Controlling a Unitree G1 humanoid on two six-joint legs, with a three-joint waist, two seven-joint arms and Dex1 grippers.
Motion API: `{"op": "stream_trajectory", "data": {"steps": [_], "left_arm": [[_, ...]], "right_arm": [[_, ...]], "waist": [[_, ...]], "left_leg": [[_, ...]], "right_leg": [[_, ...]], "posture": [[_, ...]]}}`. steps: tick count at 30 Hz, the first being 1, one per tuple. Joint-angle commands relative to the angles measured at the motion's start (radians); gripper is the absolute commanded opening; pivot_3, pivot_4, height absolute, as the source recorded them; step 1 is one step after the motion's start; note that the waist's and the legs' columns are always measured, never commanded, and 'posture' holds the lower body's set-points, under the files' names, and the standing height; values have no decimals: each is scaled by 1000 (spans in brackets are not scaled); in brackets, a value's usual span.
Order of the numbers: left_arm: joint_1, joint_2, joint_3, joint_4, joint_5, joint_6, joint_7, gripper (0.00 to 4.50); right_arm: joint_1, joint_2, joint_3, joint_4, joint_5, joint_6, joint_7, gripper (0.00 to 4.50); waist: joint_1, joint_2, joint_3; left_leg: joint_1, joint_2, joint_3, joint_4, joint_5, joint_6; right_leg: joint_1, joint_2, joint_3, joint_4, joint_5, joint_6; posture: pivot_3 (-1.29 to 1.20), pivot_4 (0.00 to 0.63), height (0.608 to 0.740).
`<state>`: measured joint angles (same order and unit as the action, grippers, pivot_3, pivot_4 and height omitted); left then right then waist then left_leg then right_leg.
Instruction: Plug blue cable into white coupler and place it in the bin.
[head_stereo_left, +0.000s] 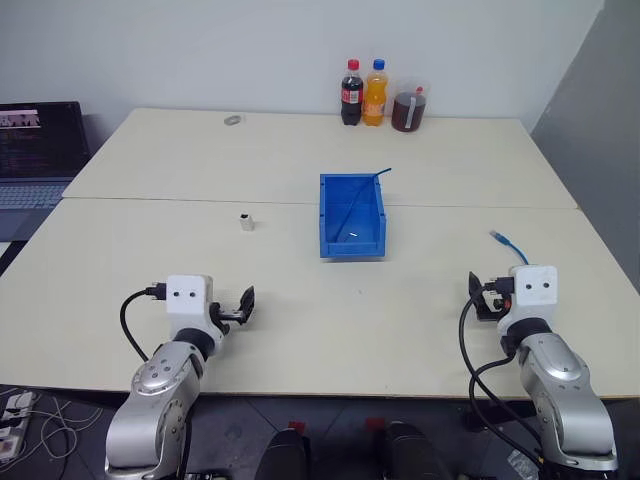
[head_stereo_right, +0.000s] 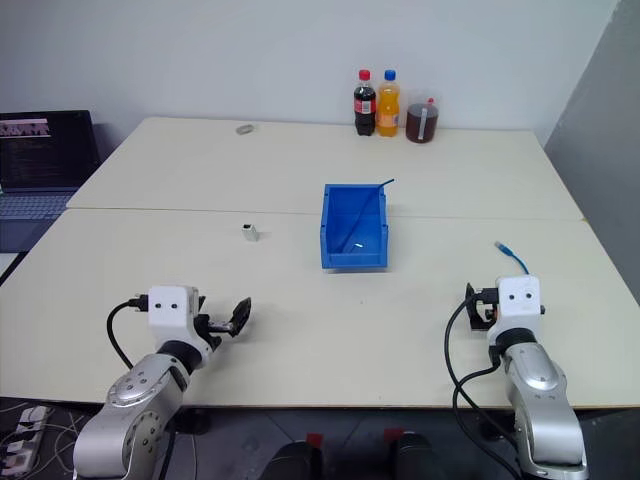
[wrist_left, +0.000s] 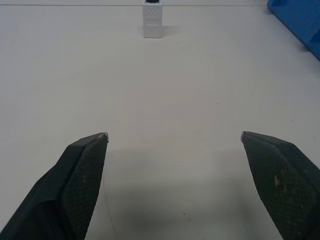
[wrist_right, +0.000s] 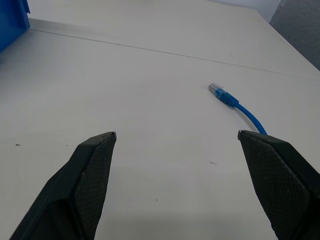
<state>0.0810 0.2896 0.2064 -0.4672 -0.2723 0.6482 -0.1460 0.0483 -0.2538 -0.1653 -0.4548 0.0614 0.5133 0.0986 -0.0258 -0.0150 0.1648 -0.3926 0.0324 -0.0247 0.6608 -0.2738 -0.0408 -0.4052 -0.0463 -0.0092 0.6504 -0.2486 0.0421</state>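
The blue cable (wrist_right: 235, 105) lies on the table at the right, its clear plug end (head_stereo_left: 496, 236) pointing toward the bin. It rests just ahead of my right gripper (wrist_right: 177, 133), which is open with nothing between its fingers. Upright on the table left of the bin stands the white coupler (head_stereo_left: 246, 221), some way ahead of my left gripper (wrist_left: 174, 135), which is open too and holds nothing. The blue bin (head_stereo_left: 352, 245) sits mid-table between the two arms. A thin blue cord (head_stereo_left: 360, 200) lies inside it, one end poking over its far right corner.
Two drink bottles (head_stereo_left: 362, 93) and a cup with a straw (head_stereo_left: 408, 109) stand at the table's far edge. A small grey ring (head_stereo_left: 233, 120) lies at the far left. A laptop (head_stereo_left: 40, 150) sits off the left side. A seam (head_stereo_left: 180, 200) crosses the tabletop.
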Motion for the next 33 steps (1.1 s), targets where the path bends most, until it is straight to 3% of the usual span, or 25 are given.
{"op": "stream_trajectory", "data": {"steps": [1,21,28,33], "left_arm": [[-2,7,20,-47,-4,-11,-3,4500],[-36,28,25,-22,-33,-7,-40,4500],[-220,179,-8,84,-55,-23,-213,4500],[-476,211,-146,235,-58,-81,-408,4500]], "right_arm": [[-11,3,-17,-23,-3,-13,-12,4149],[-13,-9,-23,-20,-19,-16,-22,4149],[-62,-60,-64,19,15,15,7,4149],[-117,-152,-81,127,17,-6,82,4149]], "waist": [[0,0,0],[0,0,0],[0,0,0],[9,0,0]], "left_leg": [[0,0,0,0,0,0],[0,0,0,0,0,0],[0,0,0,0,0,0],[0,-1,1,1,0,0]], "right_leg": [[0,0,0,0,0,0],[0,0,0,0,0,0],[0,0,0,1,0,0],[0,0,0,0,1,0]], "posture": [[0,150,740],[0,150,740],[0,150,740],[0,150,740]]}}
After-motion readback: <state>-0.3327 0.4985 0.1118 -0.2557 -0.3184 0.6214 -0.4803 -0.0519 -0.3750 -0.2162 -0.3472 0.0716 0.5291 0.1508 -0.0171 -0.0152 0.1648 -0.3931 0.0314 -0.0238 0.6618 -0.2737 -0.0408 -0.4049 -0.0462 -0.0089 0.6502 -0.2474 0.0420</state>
